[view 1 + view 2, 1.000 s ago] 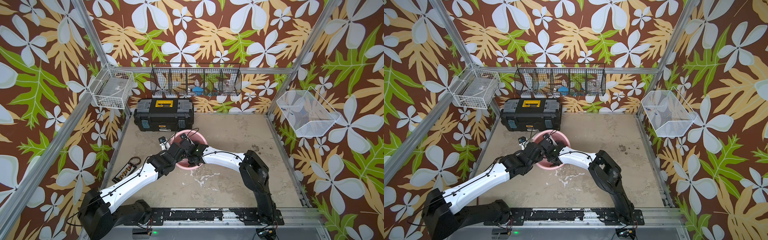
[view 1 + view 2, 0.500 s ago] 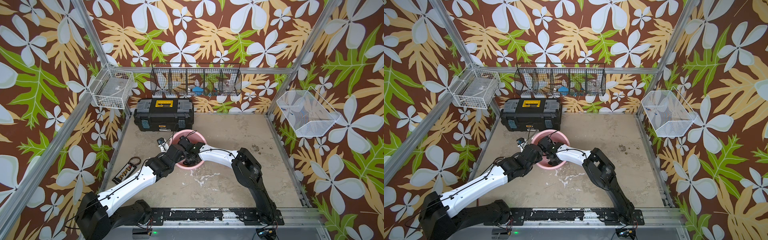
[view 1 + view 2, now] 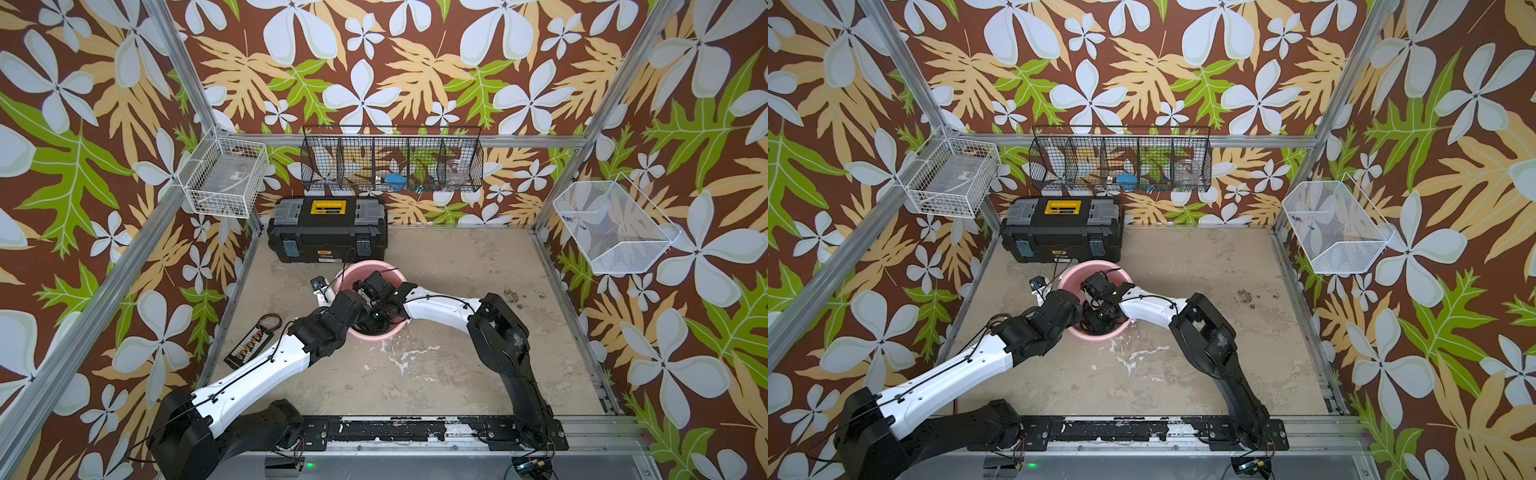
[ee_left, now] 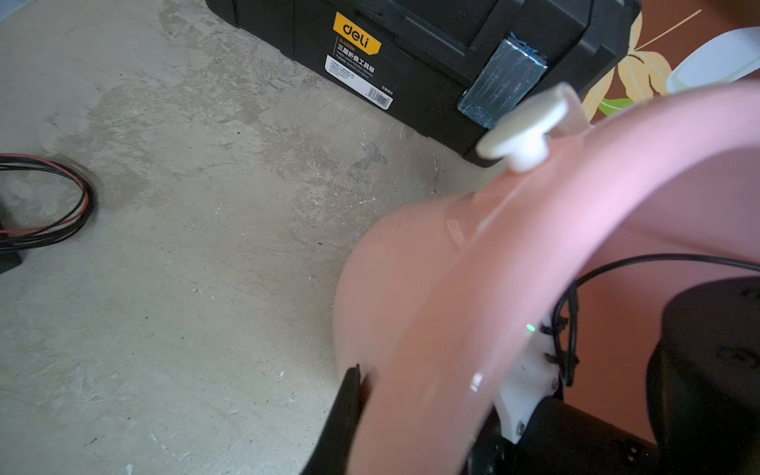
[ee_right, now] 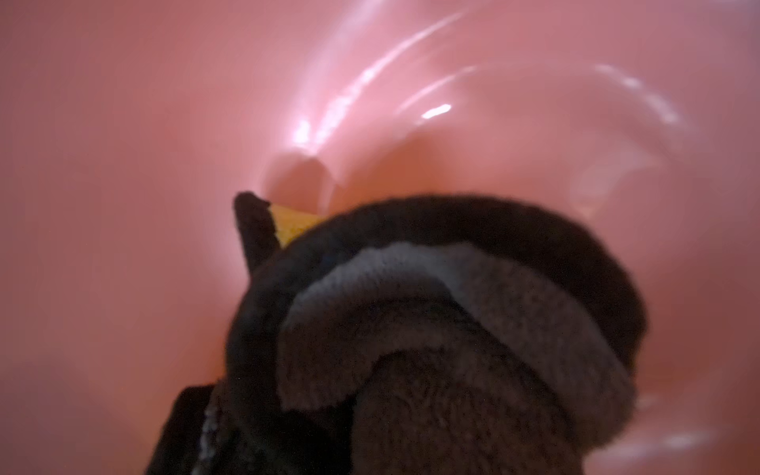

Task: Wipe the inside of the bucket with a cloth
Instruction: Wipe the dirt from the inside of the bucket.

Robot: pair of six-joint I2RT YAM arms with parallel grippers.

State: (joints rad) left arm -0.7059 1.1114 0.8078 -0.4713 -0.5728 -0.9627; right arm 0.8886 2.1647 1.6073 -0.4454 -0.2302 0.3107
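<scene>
top views: in both top views the bucket (image 3: 368,268) (image 3: 1096,268) stands on the surface (image 3: 457,291), just in front of the black toolbox (image 3: 328,232). both arms reach to it. the right tool (image 3: 376,318) is down inside the bucket. the left arm's wrist sits over the rim on the robot's left side. a strip with a loop of wires (image 3: 251,343) lies well apart, further to the left.

left wrist view: the pink rim crosses the picture, a little blurred, with a white handle lug (image 4: 526,131) on it. the left tool (image 4: 382,411) is closed on the wall of the bucket. one black finger (image 4: 347,395) lies against the outer wall and the other is hidden behind the rim.

right wrist view: the inner wall of the bucket fills the picture. the cloth (image 5: 432,329) is bunched in dark grey folds inside, close to the wall. the right tool is closed tight with the cloth gathered in it, and its fingers are hidden under the folds.
</scene>
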